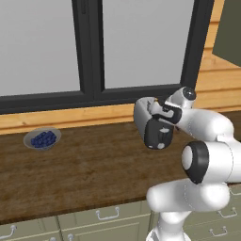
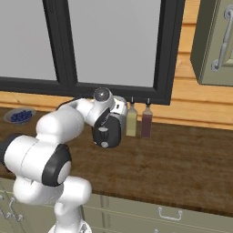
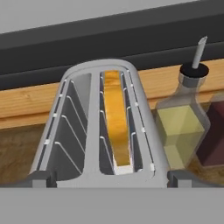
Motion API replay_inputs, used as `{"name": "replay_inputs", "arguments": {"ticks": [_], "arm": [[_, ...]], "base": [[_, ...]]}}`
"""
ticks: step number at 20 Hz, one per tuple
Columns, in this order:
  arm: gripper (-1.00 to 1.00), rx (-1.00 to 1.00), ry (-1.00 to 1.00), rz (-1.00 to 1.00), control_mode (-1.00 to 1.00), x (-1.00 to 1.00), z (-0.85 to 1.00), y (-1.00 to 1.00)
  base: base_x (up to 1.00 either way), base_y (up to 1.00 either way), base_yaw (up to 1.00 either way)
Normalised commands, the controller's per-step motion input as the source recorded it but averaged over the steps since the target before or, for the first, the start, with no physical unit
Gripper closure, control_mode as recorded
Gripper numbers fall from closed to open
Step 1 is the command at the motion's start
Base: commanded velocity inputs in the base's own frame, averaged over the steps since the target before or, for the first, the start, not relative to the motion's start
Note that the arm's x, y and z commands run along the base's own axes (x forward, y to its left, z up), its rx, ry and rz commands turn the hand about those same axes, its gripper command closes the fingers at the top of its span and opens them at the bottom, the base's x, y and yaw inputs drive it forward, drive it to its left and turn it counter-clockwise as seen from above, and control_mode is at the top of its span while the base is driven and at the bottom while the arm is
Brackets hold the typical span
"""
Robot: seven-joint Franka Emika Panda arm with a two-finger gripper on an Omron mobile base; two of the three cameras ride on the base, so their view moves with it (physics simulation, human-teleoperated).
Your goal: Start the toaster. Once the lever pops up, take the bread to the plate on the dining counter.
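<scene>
The hand view looks down on the toaster, which has two slots on top; the bread, golden-tan, stands on edge inside the right-hand slot. Two dark finger tips flank the toaster's near end, so the jaws stand apart and clamp nothing. Just beside the toaster are a bottle of yellow oil with a metal spout and a dark red bottle. In the base views the toaster sits on the dark wood table beneath a window, partly hidden by the arm; a bowl of blue berries lies well apart to the left.
</scene>
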Motion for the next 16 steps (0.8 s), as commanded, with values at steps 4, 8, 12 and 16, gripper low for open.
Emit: {"name": "replay_inputs", "arguments": {"ticks": [4,8,12,16], "arm": [[-1.0,0.03,0.0,-0.02,-1.0,0.15,-0.09,-0.08],[-1.0,0.01,0.0,-0.02,-1.0,0.1,-0.17,-0.12],[-1.0,0.0,0.0,-0.01,-1.0,0.13,-0.18,-0.03],[-1.0,0.01,0.0,0.0,-1.0,0.04,-0.24,0.0]], "base": [[0.0,0.0,0.0],[0.0,0.0,0.0],[0.0,0.0,0.0],[0.0,0.0,0.0]]}}
